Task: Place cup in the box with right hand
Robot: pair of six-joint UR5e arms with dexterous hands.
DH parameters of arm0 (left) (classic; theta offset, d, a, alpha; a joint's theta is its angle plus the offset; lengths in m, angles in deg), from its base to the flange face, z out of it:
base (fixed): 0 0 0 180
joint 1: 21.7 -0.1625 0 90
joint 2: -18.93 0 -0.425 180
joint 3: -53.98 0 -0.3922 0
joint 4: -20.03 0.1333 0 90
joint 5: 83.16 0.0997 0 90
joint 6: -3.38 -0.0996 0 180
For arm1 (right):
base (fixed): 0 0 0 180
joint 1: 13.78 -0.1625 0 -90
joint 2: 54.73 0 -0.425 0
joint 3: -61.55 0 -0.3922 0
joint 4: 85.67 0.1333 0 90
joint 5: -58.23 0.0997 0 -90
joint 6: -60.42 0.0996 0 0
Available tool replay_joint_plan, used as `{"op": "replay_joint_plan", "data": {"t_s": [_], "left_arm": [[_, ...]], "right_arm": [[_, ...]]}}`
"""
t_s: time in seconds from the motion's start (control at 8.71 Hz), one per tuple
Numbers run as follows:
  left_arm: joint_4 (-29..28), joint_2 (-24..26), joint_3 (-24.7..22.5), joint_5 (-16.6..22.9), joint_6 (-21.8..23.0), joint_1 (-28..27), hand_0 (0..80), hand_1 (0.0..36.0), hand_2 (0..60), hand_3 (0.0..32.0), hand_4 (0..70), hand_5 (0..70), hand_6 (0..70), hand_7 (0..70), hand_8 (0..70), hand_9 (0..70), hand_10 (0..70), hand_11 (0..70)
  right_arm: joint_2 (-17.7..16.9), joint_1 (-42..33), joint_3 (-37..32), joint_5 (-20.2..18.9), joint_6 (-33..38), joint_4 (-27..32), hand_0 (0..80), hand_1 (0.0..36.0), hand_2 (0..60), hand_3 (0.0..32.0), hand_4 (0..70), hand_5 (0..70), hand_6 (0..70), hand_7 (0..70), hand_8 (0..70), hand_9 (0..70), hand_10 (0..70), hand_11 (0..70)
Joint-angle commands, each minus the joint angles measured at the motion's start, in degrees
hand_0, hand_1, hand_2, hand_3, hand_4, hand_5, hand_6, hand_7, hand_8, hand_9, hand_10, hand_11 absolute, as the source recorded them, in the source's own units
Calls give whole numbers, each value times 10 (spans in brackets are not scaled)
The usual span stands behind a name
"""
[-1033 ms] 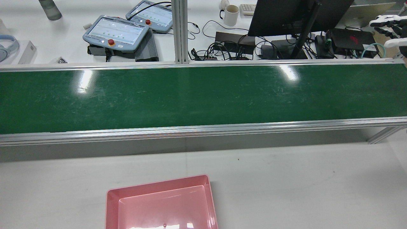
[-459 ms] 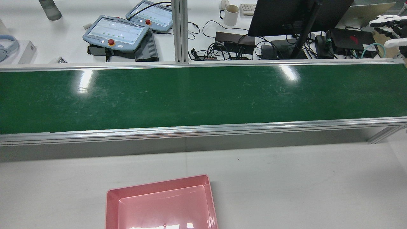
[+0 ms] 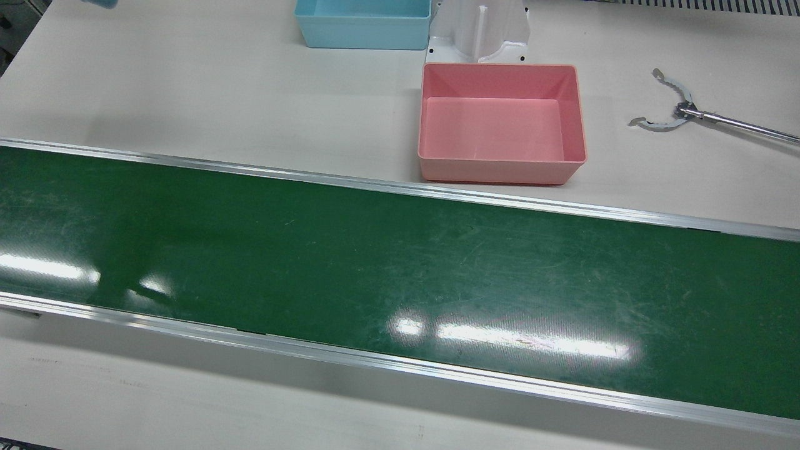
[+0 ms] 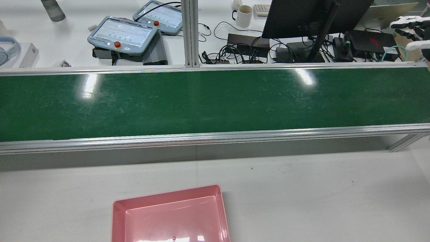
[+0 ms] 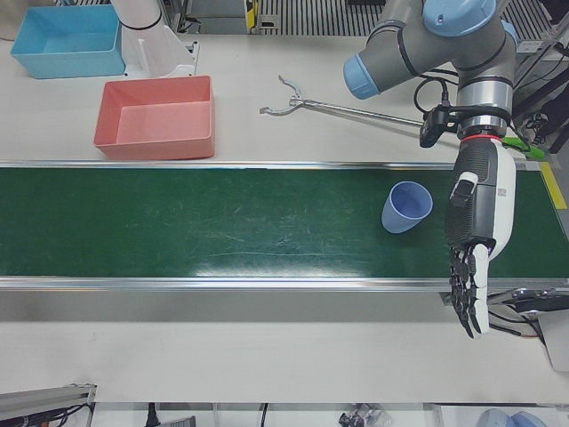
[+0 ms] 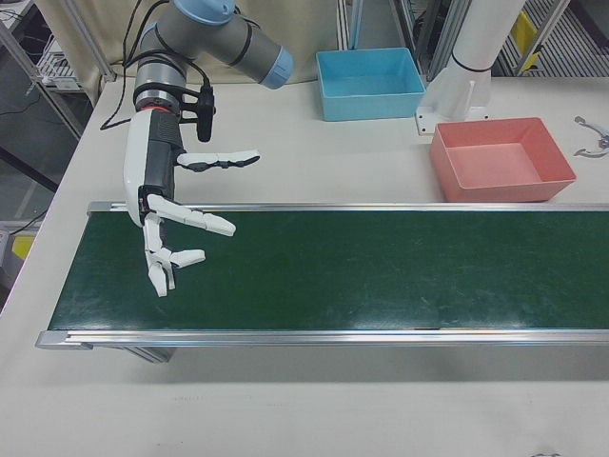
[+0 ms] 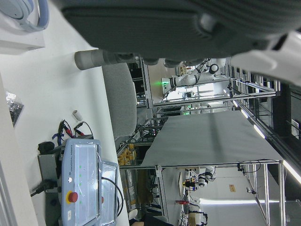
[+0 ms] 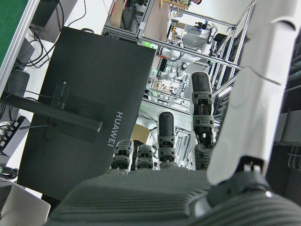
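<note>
On green belt point(image 5: 222, 222), right end in left-front view: found cup point(image 5: 407, 206), just beside left hand point(image 5: 476, 249), well apart from right hand point(image 6: 176, 224) over the belt's opposite end. Judged risks: could tip or skid if pinched off-centre, being light and tapered; could slip past if reached for late; could catch the wall of pink box point(image 6: 500, 188) if released low. Looked pale blue, upright, mouth up, narrower at base, apparently empty. Saw right hand splayed wide, holding nothing. Saw left hand stretched straight down, also empty.
</note>
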Motion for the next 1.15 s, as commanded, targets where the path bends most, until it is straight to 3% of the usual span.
{"op": "replay_joint_plan", "data": {"t_s": [0.0, 1.03], "left_arm": [[0, -1, 0, 0, 0, 0, 0, 0, 0, 0, 0, 0, 0, 0, 0, 0, 0, 0], [0, 0, 0, 0, 1, -1, 0, 0, 0, 0, 0, 0, 0, 0, 0, 0, 0, 0]], "right_arm": [[0, 0, 0, 0, 0, 0, 570, 124, 0, 0, 423, 55, 122, 511, 35, 134, 85, 140], [0, 0, -1, -1, 0, 0, 570, 124, 0, 0, 420, 54, 120, 505, 32, 128, 84, 139]]}}
